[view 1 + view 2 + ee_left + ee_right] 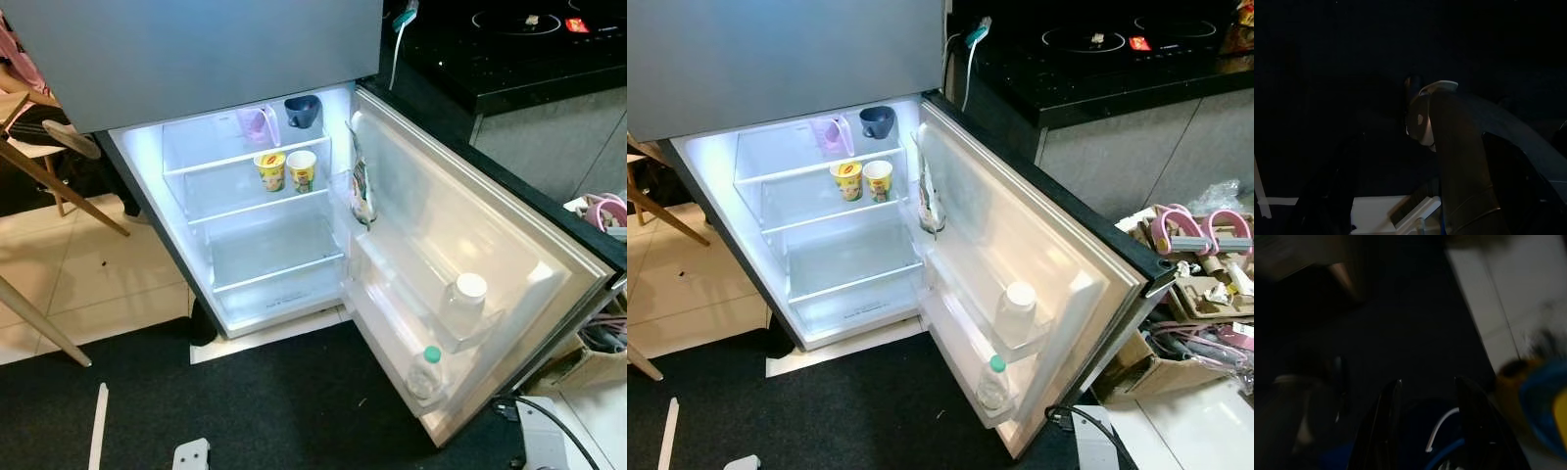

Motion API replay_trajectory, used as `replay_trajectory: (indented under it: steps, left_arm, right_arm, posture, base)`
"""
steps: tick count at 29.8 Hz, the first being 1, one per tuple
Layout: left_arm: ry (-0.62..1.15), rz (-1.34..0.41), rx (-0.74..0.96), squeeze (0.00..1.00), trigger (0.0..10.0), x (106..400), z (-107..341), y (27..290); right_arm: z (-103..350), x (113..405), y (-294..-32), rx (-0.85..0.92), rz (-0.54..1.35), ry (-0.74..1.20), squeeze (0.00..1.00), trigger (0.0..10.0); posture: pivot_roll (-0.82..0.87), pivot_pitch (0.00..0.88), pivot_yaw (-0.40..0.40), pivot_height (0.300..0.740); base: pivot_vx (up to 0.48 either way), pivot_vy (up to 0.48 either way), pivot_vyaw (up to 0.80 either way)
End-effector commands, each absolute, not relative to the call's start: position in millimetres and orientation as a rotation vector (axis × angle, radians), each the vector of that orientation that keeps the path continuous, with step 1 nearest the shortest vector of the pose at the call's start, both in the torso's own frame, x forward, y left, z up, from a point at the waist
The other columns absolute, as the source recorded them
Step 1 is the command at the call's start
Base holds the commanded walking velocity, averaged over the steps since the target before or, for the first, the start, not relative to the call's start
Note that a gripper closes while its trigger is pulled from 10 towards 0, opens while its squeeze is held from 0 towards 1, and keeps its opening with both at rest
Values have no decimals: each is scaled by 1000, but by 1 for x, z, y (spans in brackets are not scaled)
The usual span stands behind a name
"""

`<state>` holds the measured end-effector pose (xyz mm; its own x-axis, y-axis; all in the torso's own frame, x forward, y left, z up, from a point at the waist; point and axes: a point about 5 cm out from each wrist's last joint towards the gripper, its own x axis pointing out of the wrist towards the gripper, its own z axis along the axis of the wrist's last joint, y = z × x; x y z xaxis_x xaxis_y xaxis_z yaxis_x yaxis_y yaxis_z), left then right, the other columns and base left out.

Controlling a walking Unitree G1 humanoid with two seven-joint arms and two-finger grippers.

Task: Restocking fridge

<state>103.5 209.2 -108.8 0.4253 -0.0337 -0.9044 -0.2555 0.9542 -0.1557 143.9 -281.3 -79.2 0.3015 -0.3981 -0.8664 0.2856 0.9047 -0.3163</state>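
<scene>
Fridge (245, 245) door (460, 245) wide open, lower shelves bare; both end effectors: state unclear.

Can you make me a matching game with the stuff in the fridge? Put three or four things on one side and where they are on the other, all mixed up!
Things:
1. blue mug
2. two yellow cups
3. white-capped bottle
4. green-capped bottle

Places:
A. lowest door shelf
B. top shelf inside the fridge
C. second shelf inside
D. door shelf just above the lowest one

Pairs: 1-B, 2-C, 3-D, 4-A
</scene>
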Motion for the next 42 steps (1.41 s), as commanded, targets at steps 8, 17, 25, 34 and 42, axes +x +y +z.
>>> replay_trajectory:
  steps: [8,17,25,34,42]
  left_arm:
    - [1165,156,-292,0,10000,89,-111,216]
    - [1164,162,-297,0,10000,88,-111,217]
    - [1164,165,-300,0,10000,86,-111,218]
    - [1167,164,-294,0,10000,86,-111,217]
    - [1167,160,-293,0,10000,86,-111,218]
  right_arm:
    - [-28,184,-343,182,-878,762,0,0]
    - [7,231,-348,366,-786,499,0,10000]
    - [34,279,-315,611,-340,268,0,10000]
    - [32,296,-248,577,267,351,0,10000]
    - [38,300,-173,636,783,338,0,10000]
  posture:
    - [-16,0,44,740]
    - [-15,0,40,740]
    - [-16,0,44,740]
    - [-19,0,44,740]
    - [-23,0,45,740]
  base:
    - [0,0,0]
    - [0,0,0]
    - [0,0,0]
    - [0,0,0]
    - [0,0,0]
